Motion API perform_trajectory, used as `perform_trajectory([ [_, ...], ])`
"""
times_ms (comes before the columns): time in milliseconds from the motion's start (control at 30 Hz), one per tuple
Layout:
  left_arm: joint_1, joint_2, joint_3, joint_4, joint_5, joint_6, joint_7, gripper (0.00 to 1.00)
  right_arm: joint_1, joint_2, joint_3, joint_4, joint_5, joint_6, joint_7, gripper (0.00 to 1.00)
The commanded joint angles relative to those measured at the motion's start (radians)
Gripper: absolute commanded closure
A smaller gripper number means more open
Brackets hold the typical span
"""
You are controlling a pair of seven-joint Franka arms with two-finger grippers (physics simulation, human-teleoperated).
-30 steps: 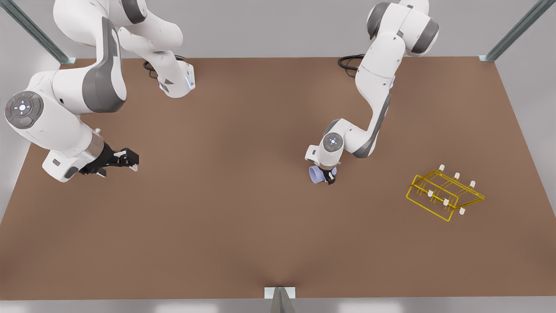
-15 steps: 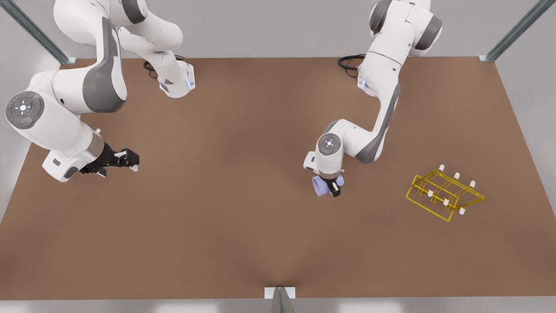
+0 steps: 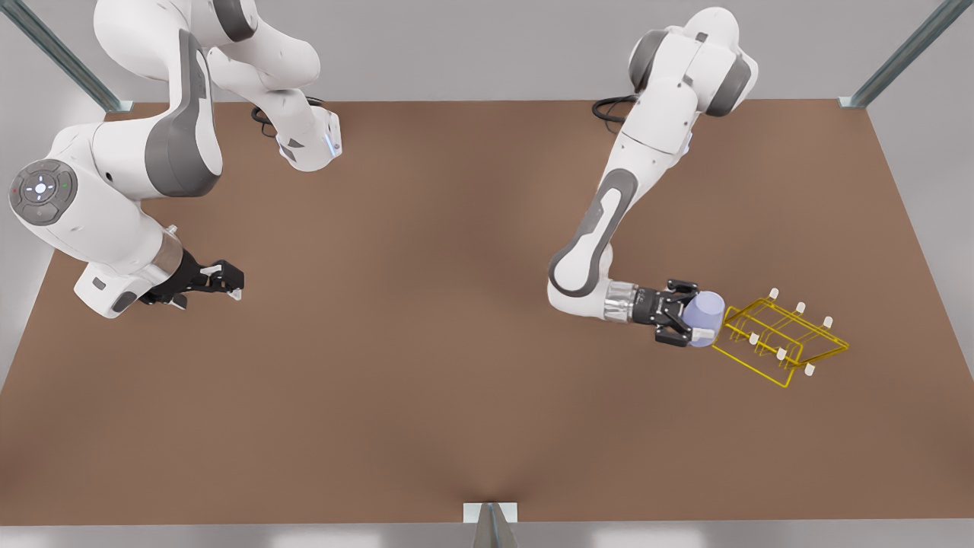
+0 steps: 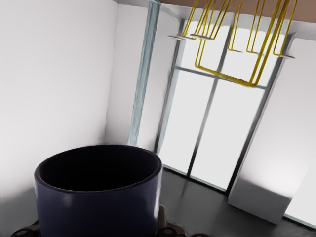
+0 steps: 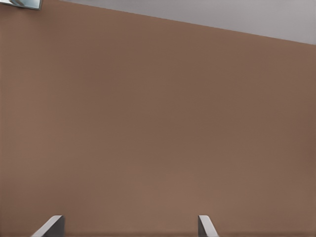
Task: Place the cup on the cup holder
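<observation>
The pale lavender-blue cup is upside down above the table, with my left gripper shut on it. Its closed end points up, by the near edge of the yellow wire cup holder, right beside the frame. In the left wrist view the cup shows its dark open mouth close up, and the cup holder hangs beyond it. My right gripper waits open over the table at the front view's left; its two fingertips stand wide apart with nothing between them.
The brown table stretches wide between the two arms. Metal frame posts stand at the back corners, and a small bracket sits at the front edge. Black cables lie by the arm base.
My left arm has swung the cup from mid-table toward the front view's right, up to the holder's edge, and the wrist has turned from pointing down to level. The right arm stayed still.
</observation>
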Motion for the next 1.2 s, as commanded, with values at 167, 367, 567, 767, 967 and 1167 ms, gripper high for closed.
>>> perform_trajectory([
  [167, 0.119, 0.001, 0.001, -0.069, 0.108, -0.107, 0.004, 0.30, -0.001, -0.002, 0.000, 0.000, 0.001, 0.000, 0.006, 0.00],
  [367, 0.162, 0.013, 0.001, -0.100, 0.097, -0.035, -0.035, 0.30, -0.002, -0.002, 0.000, 0.000, 0.001, 0.000, 0.006, 0.00],
  [567, 0.193, 0.059, -0.002, -0.077, 0.057, 0.020, -0.108, 0.30, -0.002, -0.002, 0.000, 0.000, 0.001, 0.000, 0.006, 0.00],
  [767, 0.199, 0.110, -0.005, -0.048, 0.042, 0.032, -0.142, 0.30, -0.004, -0.002, 0.000, 0.002, 0.001, 0.000, 0.006, 0.00],
  [967, 0.233, 0.131, -0.005, -0.029, 0.053, 0.066, -0.163, 0.30, -0.004, -0.002, 0.000, 0.002, 0.001, 0.000, 0.006, 0.00],
  [1167, 0.251, 0.159, -0.004, -0.026, 0.056, 0.084, -0.202, 0.30, -0.004, -0.002, 0.000, 0.000, 0.001, 0.000, 0.006, 0.00],
])
